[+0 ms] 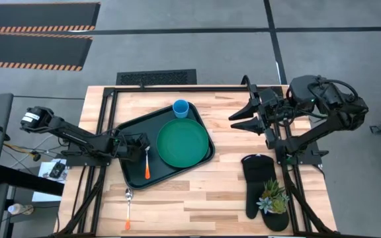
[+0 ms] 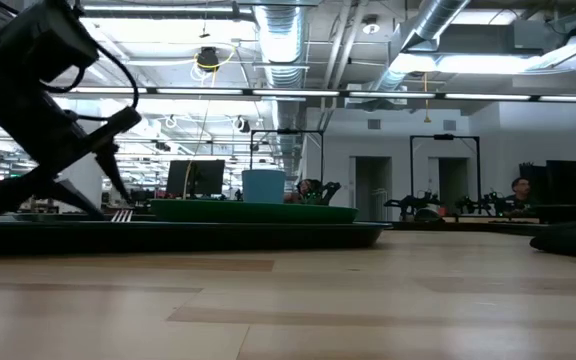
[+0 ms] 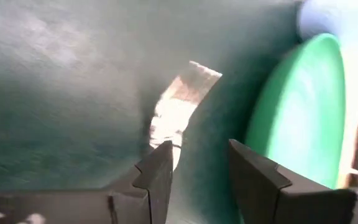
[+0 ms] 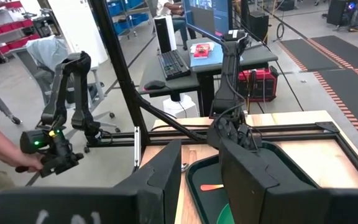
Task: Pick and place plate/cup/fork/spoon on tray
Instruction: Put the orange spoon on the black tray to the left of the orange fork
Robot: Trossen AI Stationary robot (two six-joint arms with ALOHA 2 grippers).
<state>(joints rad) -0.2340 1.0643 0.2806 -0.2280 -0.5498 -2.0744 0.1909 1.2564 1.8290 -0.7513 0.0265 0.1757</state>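
Note:
The dark tray (image 1: pixel 132 170) lies mid-table. On it rest the green plate (image 1: pixel 184 142), the light blue cup (image 1: pixel 181 108) at its far corner, and the orange-handled fork (image 1: pixel 147 166) near its left side. The spoon (image 1: pixel 128 206) lies on the wood in front of the tray. My left gripper (image 1: pixel 143 143) is open low over the tray, just beyond the fork's tines. Its wrist view shows the fingers apart (image 3: pixel 201 168) over the tray floor, beside the plate (image 3: pixel 297 106). My right gripper (image 1: pixel 240 119) is open and empty, raised at the far right.
A black oven mitt (image 1: pixel 260 185) with a small plant (image 1: pixel 273 197) on it lies near the table's right front. Bare wood lies between the tray and the mitt. Beyond the table, a person's hand (image 4: pixel 17 158) holds a device.

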